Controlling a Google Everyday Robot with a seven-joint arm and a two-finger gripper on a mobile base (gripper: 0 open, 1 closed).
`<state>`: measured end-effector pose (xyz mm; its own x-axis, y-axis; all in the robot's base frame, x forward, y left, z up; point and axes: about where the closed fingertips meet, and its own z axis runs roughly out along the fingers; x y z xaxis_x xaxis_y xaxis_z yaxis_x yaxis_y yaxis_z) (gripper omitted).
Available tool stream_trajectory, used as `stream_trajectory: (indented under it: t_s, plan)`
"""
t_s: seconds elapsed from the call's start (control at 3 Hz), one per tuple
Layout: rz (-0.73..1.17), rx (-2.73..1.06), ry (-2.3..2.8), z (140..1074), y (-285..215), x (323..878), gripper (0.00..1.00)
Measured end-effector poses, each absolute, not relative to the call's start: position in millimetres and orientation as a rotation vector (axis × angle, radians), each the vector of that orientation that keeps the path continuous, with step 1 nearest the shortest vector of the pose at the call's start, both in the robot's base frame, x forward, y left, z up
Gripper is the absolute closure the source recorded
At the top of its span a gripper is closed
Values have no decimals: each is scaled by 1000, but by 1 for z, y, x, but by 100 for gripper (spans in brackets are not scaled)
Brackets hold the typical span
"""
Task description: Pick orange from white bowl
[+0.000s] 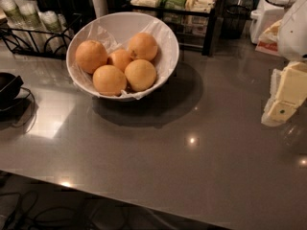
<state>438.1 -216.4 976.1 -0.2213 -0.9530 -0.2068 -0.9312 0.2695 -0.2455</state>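
The orange point(109, 80), a round fruit with dull dimpled peel, lies in the wide round white bowl point(171, 56), at about 7 o'clock inside it, against the near wall.

Nearest of all, dark cables point(24, 217) trail under the front edge of the glossy grey counter point(168, 171) at 7 o'clock in the view. Farther in, at 3 o'clock, the cream-coloured gripper point(284, 102) hangs above the counter at the right edge, well apart from the bowl; how far open it is cannot be told. At 9 o'clock a flat black object point(6, 87) sits at the left edge with a thin black cord point(26, 116) looping beside it.

The bowl stands at 11 o'clock, lined with crinkled white paper point(101, 34). Beside the orange, at 5 o'clock in the bowl, is a second large orange point(140, 74), touching it. A third point(90, 56) lies at 9 o'clock, a fourth point(142, 46) at 1 o'clock, and a smaller orange point(119, 59) sits between them in the middle.

Behind, at 10 o'clock, a black wire rack point(33, 44) holds stacked cups point(13, 11); at 12 o'clock a dark shelf point(209, 32) carries packets point(175, 1); at 2 o'clock stands a white appliance point(265, 18).
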Motion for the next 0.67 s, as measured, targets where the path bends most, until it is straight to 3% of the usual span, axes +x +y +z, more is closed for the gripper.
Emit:
stream_trajectory:
  t_s: [0.67]
  plan:
    - [-58, -1755, 2144, 971, -173, 441, 0]
